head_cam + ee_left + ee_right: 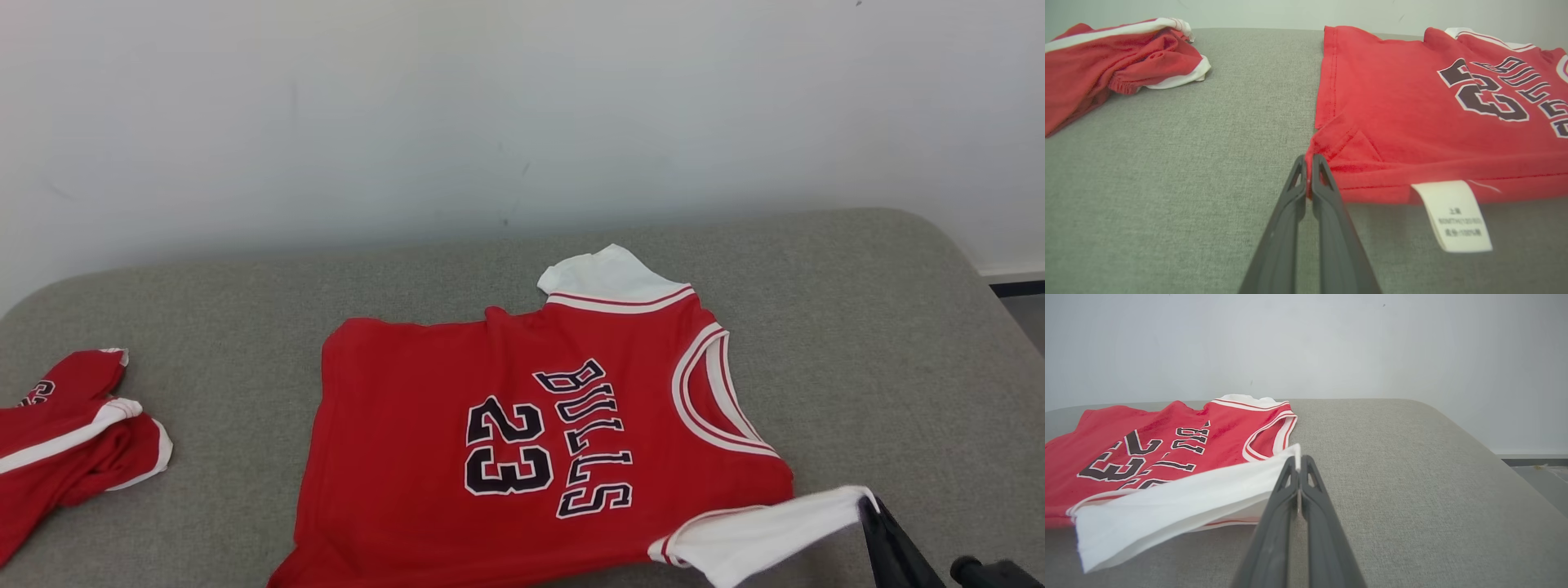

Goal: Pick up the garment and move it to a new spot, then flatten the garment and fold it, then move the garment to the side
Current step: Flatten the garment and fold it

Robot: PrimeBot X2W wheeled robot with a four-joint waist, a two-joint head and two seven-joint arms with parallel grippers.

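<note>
Jersey (522, 425): red knit | left hand (1308, 161) pinches hem (1333, 143) | right hand (1299, 461) pinches white sleeve (1167, 506)

Left claw (1308, 162) tight on hem corner of red jersey (1404, 114), crumpled red shorts (1114, 61) upper left

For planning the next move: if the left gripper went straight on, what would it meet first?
The grey table: the left gripper is shut on the red jersey's hem corner, and bare table lies directly ahead, it seems.
</note>
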